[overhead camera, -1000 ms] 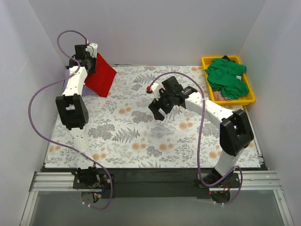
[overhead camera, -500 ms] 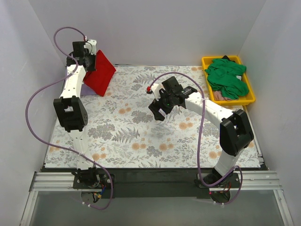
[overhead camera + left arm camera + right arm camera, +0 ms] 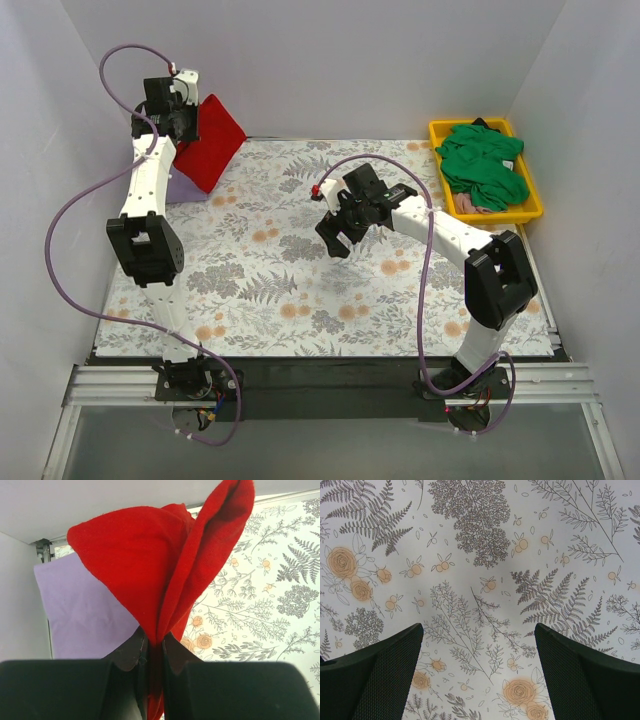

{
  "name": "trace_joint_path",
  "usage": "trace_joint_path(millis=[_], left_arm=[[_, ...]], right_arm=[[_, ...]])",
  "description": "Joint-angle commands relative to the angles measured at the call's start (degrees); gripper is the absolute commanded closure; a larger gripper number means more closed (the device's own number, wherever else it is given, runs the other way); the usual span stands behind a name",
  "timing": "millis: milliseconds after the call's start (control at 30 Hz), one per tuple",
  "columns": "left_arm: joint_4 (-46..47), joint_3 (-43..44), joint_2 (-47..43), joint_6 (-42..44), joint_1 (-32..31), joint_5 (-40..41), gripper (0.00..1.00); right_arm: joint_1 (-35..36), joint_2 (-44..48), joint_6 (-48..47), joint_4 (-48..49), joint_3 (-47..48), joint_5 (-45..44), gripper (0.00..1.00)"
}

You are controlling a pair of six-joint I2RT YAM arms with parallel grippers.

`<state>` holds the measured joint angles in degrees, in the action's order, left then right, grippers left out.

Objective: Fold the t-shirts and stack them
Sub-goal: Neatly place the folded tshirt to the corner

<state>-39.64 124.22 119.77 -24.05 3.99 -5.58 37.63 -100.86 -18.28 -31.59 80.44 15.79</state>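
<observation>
Plainly soft, light and floppy, the red shirt (image 3: 145, 565) is pinched at a folded edge in the clenched left tool (image 3: 155, 647), raised near the lavender shirt (image 3: 85, 610) (grip both layers or it sags); right tool (image 3: 479, 655) gapes, empty.

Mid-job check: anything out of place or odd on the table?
Nothing spilled or damaged. The green t-shirt lies crumpled, unfolded, in the yellow tray; the left hand pinches the red t-shirt bunched above the lavender t-shirt.
</observation>
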Motion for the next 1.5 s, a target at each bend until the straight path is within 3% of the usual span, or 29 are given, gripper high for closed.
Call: trace_joint_path(millis=[0,1467], left_arm=[[0.26,2.43,-3.66,-0.73,0.05,-0.83,1.00],[4.83,1.02,5.04,-0.82,6.56,2.86,1.00]], right_arm=[[0.08,-0.04,-0.26,-0.13,1.47,1.08,0.02],[0.08,-2.59,-0.09,-0.40,1.73,1.35,0.02]])
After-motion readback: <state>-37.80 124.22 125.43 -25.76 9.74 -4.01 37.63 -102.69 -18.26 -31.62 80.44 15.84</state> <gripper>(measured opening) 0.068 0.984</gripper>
